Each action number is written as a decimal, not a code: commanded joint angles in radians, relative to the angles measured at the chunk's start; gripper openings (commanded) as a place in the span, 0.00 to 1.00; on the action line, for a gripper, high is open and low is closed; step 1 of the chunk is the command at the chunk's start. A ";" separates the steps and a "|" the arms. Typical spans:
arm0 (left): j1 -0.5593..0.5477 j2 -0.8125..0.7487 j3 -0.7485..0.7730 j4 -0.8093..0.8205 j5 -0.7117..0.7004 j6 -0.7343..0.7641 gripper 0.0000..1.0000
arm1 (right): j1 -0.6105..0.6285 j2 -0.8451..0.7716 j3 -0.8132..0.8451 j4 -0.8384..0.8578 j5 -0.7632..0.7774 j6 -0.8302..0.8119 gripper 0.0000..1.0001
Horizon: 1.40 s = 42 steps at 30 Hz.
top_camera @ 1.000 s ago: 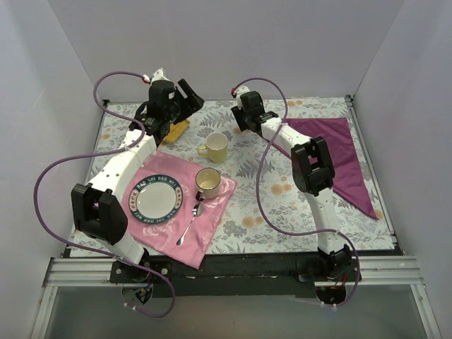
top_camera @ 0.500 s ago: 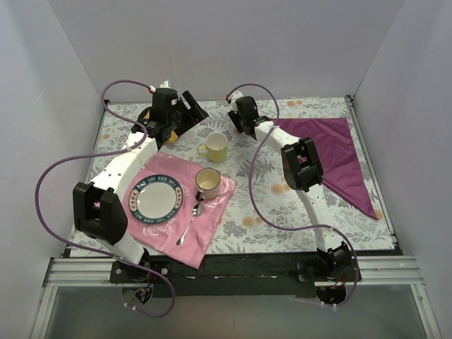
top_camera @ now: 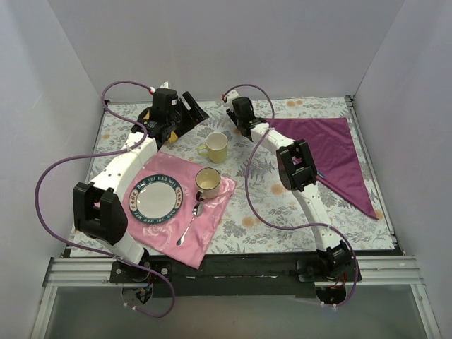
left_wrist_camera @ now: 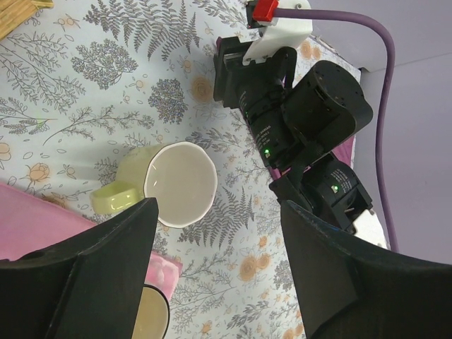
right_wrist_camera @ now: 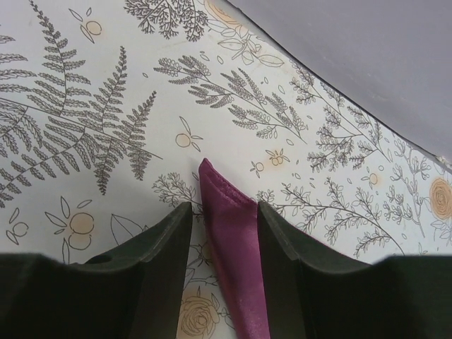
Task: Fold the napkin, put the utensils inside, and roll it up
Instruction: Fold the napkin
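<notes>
Right gripper [right_wrist_camera: 224, 212] is seen closing on a narrow, bunched corner of the napkin [right_wrist_camera: 236, 282]. The purple strip lies between both fingers, and its pointed tip shows just beyond them. From above, the rest of the napkin is seen spread flat on the far right part of the table [top_camera: 268, 205], tapering to a point near the right edge. The bunched corner is drawn toward the middle of the far side.

Just beside that corner, the left gripper [left_wrist_camera: 219, 208] is held wide open above the table, with nothing between its fingers. In its wrist view, a yellow cup [left_wrist_camera: 176, 185] is framed below the gap, standing on the bare table near the far edge of a pink placemat [top_camera: 212, 212]. A second cup [top_camera: 207, 183], a plate [top_camera: 155, 198] and a spoon [top_camera: 189, 224] are set on the placemat, well apart from the napkin.
</notes>
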 commanded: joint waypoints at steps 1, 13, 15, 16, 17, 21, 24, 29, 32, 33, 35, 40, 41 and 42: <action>0.000 -0.067 0.015 -0.017 0.010 0.002 0.70 | 0.011 0.027 0.049 0.036 0.018 -0.023 0.45; 0.000 -0.071 -0.002 -0.015 0.015 0.002 0.70 | 0.024 0.012 0.055 0.086 0.072 -0.021 0.18; 0.001 -0.076 -0.005 -0.014 0.018 0.001 0.70 | 0.022 0.002 0.052 0.100 0.083 -0.020 0.16; 0.001 -0.078 -0.006 -0.014 0.022 -0.001 0.70 | 0.022 -0.001 0.050 0.106 0.087 -0.020 0.12; 0.000 -0.079 -0.009 -0.012 0.021 0.001 0.70 | 0.022 -0.007 0.052 0.111 0.095 -0.018 0.10; 0.001 -0.088 -0.014 -0.012 0.024 -0.005 0.70 | 0.021 -0.027 0.052 0.122 0.110 -0.012 0.04; 0.000 -0.096 -0.017 -0.012 0.024 -0.008 0.70 | 0.021 -0.073 0.012 0.128 0.127 0.015 0.02; 0.001 -0.110 -0.035 -0.005 0.054 -0.034 0.69 | 0.002 -0.212 -0.111 0.102 0.187 0.168 0.01; 0.000 -0.121 -0.063 0.012 0.079 -0.053 0.69 | -0.019 -0.295 -0.203 0.068 0.195 0.305 0.01; 0.000 -0.124 -0.069 0.014 0.088 -0.059 0.69 | -0.028 -0.315 -0.223 0.059 0.190 0.334 0.01; 0.001 -0.130 -0.078 0.018 0.091 -0.059 0.69 | -0.038 -0.364 -0.276 0.049 0.193 0.403 0.01; 0.001 -0.148 -0.089 0.017 0.096 -0.056 0.69 | -0.067 -0.477 -0.391 -0.047 0.190 0.526 0.01; 0.001 -0.150 -0.092 0.017 0.099 -0.059 0.69 | -0.070 -0.502 -0.460 -0.043 0.192 0.558 0.01; 0.001 -0.153 -0.097 0.017 0.101 -0.062 0.69 | -0.078 -0.527 -0.497 -0.021 0.189 0.571 0.01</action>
